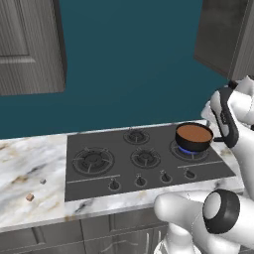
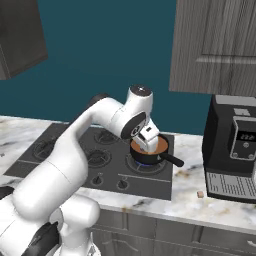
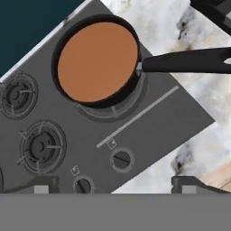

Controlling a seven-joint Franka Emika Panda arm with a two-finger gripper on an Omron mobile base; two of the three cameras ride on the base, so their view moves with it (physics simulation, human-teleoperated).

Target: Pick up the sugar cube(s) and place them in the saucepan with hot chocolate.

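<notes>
Your gripper spread wide, empty above saucepan on lit burner | cubes on counter left of cooktop | coffee machine right.

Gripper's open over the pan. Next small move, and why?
Probably lift clear and swing left toward the cubes. The gripper hangs open and empty above the saucepan, while a grey cube and a brown cube lie on the counter left of the stove.

The dark saucepan of brown hot chocolate sits on a lit burner; grey cube and reddish cube lie apart on the marble.
</notes>
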